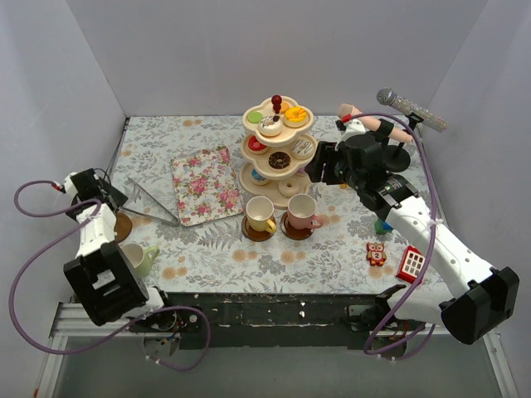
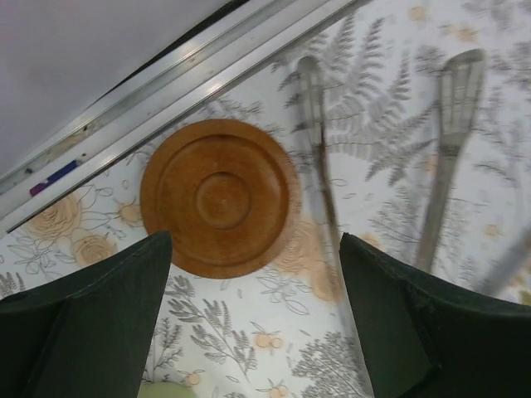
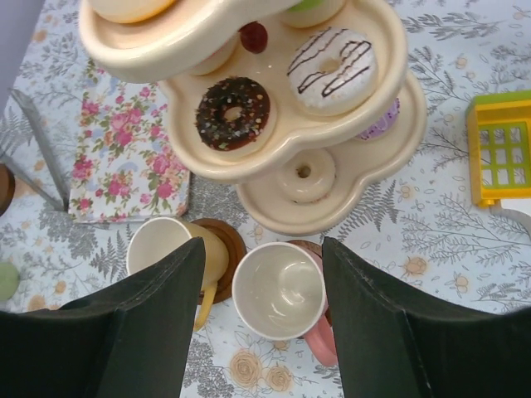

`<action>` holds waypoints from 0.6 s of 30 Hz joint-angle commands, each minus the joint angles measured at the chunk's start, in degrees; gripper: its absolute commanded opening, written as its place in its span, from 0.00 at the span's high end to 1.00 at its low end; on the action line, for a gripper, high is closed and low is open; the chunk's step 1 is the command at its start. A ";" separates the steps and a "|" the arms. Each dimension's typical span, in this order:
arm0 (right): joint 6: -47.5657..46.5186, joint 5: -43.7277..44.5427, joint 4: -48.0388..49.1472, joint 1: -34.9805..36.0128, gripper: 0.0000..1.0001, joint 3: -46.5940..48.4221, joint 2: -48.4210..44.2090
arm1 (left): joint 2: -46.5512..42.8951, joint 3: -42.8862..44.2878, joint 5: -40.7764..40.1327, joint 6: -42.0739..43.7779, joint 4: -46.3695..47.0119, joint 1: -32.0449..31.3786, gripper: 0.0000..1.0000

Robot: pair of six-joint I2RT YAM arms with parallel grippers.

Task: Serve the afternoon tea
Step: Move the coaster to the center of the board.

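Closest thing in my left wrist view is my own left gripper (image 2: 253,249). Its fingers are spread wide and holding nothing, and it hangs over the bare brown saucer (image 2: 220,197) out at the 9 o'clock side of the desk (image 1: 207,257). From above, the metal tongs (image 2: 440,149) lie at about 2 o'clock from that saucer. The green cup (image 1: 141,257) sits on the desk at roughly 5 o'clock from it, not on it. My right gripper (image 3: 262,249) is released too, nothing in it, jaws wide, with the pink cup (image 3: 280,290) showing below between them. The yellow cup (image 3: 166,249) is at 9 o'clock of the pink one, just beside it, and each is on its own saucer. The cream three-tier stand (image 3: 286,137) is at 12 o'clock from the cups, red knob (image 1: 276,101) on top. Its middle tier has a chocolate donut (image 3: 233,113) and a white striped donut (image 3: 332,71), and there's a pale donut (image 3: 304,174) on the bottom tier. The floral mat (image 3: 124,157) lies at 9 o'clock of the stand, and a yellow-green block (image 3: 502,149) at 3 o'clock.
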 commanded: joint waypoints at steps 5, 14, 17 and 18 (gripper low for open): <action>-0.90 -8.32 3.32 -0.28 0.33 2.45 0.46 | 4.86 -2.18 -6.10 3.29 2.53 4.00 0.19; -1.95 -7.27 2.53 -0.98 0.34 1.30 -0.15 | 14.27 -1.04 0.67 4.96 2.62 5.59 0.39; -1.95 -7.62 2.52 -1.25 0.34 0.95 0.02 | 15.15 -1.39 1.98 4.96 2.79 5.41 0.39; -1.95 -7.71 2.70 -1.42 0.34 0.78 0.02 | 15.50 -1.57 2.42 5.05 2.62 5.24 0.38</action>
